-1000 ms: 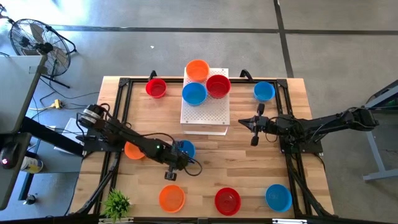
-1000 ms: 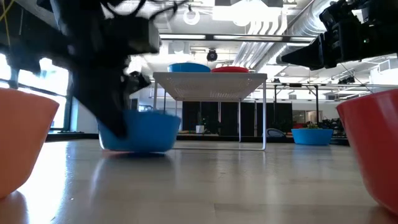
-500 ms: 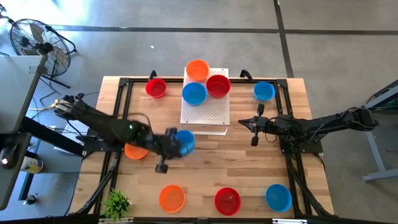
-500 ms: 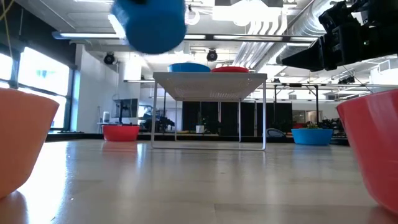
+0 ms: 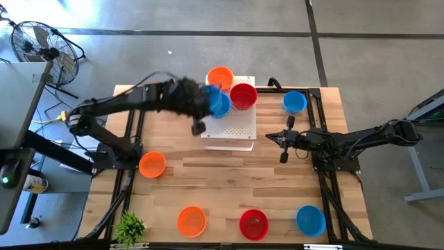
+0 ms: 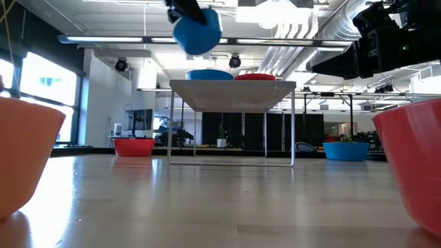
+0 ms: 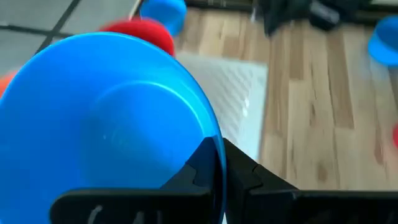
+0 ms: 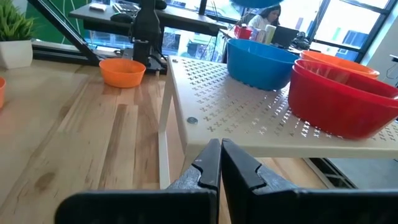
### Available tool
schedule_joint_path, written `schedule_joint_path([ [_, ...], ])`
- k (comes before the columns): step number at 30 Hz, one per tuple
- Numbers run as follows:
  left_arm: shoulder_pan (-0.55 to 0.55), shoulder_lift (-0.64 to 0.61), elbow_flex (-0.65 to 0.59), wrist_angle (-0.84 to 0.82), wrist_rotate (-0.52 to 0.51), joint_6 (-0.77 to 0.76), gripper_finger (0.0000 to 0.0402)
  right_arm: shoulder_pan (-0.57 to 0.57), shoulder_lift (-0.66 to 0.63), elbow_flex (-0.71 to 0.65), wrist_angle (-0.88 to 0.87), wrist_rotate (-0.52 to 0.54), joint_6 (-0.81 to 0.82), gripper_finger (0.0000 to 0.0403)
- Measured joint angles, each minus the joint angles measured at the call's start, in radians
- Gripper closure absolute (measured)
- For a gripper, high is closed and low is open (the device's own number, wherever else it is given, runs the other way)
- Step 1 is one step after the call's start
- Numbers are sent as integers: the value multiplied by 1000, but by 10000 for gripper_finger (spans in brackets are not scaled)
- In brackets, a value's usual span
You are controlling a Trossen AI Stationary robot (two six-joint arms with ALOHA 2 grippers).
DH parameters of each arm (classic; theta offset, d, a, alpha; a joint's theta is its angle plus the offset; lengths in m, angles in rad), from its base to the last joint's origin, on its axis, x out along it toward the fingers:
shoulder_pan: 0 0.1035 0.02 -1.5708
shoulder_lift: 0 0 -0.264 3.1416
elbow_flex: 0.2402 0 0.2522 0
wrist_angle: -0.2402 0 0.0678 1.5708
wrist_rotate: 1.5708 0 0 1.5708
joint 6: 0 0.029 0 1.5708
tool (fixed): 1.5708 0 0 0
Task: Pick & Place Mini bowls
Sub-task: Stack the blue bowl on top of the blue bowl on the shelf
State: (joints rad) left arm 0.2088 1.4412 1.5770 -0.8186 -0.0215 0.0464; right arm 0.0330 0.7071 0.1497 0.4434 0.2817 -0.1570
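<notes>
The wooden table [image 5: 229, 180] carries a white perforated board [image 5: 232, 125] on thin legs near its far edge. On this board stand three mini bowls – an orange one [image 5: 220, 77], a red one [image 5: 243, 96] and a blue one [image 5: 220, 104].

The left arm reaches across to the board, and the left gripper [image 7: 219, 171] is clenched on the rim of another blue bowl [image 6: 197, 31]. This bowl is held in the air, above the board's left part, close over the blue bowl that stands there.

The right gripper [image 8: 220, 163] is closed and holds nothing; it hovers just beside the board's right edge.

Other bowls lie apart on the table: an orange one at the left [image 5: 152, 165], then orange [image 5: 191, 221], red [image 5: 254, 223] and blue [image 5: 310, 220] along the near edge, and a blue one [image 5: 294, 102] at the far right.
</notes>
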Motion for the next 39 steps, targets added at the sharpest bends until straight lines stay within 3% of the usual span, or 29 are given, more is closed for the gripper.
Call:
schedule_joint_path([
  [3,56,67,63,-53,70,36,398,0,0,0,-1,0,0,401],
  [11,92,226,164,-154,49,109,398,0,0,0,-18,0,0,402],
  [30,112,305,166,-139,36,117,398,0,0,0,-37,4,-8,403],
  [39,105,308,162,-163,15,77,336,0,0,-1,-42,5,-8,403],
])
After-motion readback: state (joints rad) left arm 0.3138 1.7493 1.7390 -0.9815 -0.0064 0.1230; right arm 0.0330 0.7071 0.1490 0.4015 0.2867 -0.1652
